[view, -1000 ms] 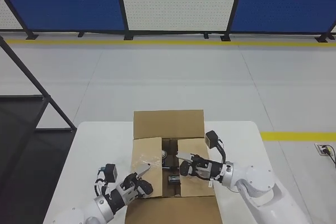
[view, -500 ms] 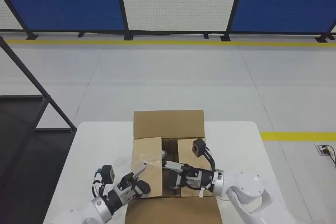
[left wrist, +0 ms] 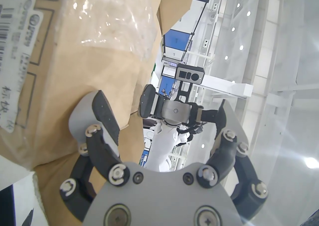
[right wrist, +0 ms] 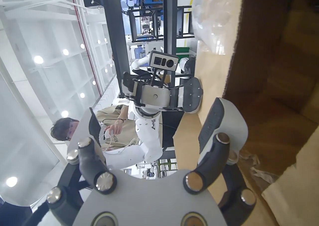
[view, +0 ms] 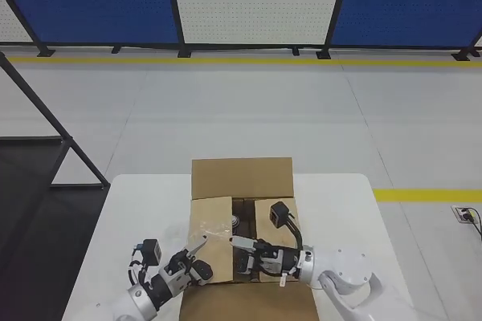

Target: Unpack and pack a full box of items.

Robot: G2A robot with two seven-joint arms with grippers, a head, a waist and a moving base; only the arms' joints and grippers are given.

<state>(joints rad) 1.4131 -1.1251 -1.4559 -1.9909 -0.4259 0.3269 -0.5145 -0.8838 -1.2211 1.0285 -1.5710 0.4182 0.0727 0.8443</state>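
Note:
An open cardboard box (view: 241, 178) stands on the white table (view: 145, 209). Its left flap (view: 210, 218) carries a patch of crinkled clear tape (view: 210, 235). My left gripper (view: 194, 266) is open at that flap's outer face, with one pad (left wrist: 104, 112) against the cardboard (left wrist: 74, 74). My right gripper (view: 243, 250) is open over the gap in the box, and its fingers straddle the flap's free edge (right wrist: 211, 74). In the right wrist view one fingertip (right wrist: 216, 117) sits on the inner side. Dark items (view: 247, 261) lie in the gap, mostly hidden.
The back flap stands upright and the front flap (view: 249, 303) hangs toward me. The right flap (view: 275, 210) lies over the box. A black rack (view: 32, 160) stands left of the table. Bare table lies on both sides of the box.
My right gripper has swung left across the box to the left flap's edge. The left arm has drawn back slightly toward the table's front.

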